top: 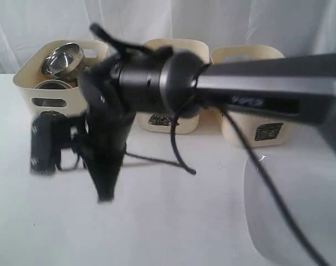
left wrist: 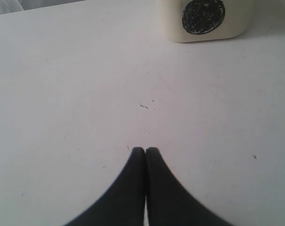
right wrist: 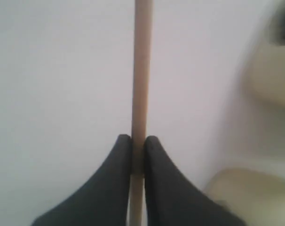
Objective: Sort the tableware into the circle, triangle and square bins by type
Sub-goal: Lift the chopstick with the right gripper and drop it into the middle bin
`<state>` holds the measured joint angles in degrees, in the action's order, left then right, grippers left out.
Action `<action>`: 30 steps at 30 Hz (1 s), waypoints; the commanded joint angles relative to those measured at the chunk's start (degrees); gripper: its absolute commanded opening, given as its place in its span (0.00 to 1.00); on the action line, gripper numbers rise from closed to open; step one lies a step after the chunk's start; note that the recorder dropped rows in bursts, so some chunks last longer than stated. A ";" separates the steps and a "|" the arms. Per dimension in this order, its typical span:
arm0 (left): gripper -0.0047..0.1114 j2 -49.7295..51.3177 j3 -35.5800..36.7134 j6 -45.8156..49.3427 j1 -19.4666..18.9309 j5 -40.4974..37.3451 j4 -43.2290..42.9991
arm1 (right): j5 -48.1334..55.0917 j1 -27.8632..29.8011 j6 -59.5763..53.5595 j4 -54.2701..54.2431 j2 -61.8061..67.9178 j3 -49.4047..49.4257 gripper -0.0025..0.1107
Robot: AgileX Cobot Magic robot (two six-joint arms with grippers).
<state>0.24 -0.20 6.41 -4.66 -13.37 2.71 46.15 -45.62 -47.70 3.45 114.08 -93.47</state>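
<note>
— While the right arm sprawled blurred across the exterior view, how far along did the sorting look?

— Partway, I judged. Steel bowls point(top: 62, 58) sat stacked in the circle bin point(top: 29, 83), at the left of the row of three. The middle bin point(top: 173, 47) and the right-hand bin point(top: 245, 55) showed no contents from that angle, but their marks showed, at least in part, below the arm. What looked like the large white plate point(top: 290, 221) lay on the bench point(top: 173, 227), unsorted.

— And the piece in hand?

— A wooden chopstick point(right wrist: 143, 70). The right pincer point(right wrist: 138, 139) was clenched on it, the stick running straight out between the tips above the bench, with cream tub walls just off to one side. It had not reached a bin.

— Could the exterior view confirm that?

— No. There the right pincer pointed down in front of the bins, but I could not make out the stick. Only the right wrist view showed the grasp.

— The other arm?

— The left pincer point(left wrist: 145, 149) was clenched on nothing, tips together over bare bench. Its wrist view alone showed the black circle on the bin's front.
</note>
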 commanded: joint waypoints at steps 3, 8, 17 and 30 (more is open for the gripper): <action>0.04 -0.24 0.20 -0.15 0.28 0.09 0.65 | -24.10 5.24 36.18 20.94 -6.55 -1.30 0.02; 0.04 -0.24 0.20 -0.15 0.28 0.09 0.65 | -28.29 12.19 67.49 34.93 -6.55 -1.30 0.02; 0.04 -0.24 0.20 -0.15 0.28 0.09 0.65 | -43.17 23.56 82.88 41.31 -3.99 -1.30 0.02; 0.04 -0.24 0.20 -0.15 0.28 0.09 0.65 | -53.69 30.80 82.88 39.79 4.28 -1.30 0.24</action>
<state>0.24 -0.20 6.41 -4.66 -13.37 2.71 -5.74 -15.38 34.81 43.62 118.34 -94.77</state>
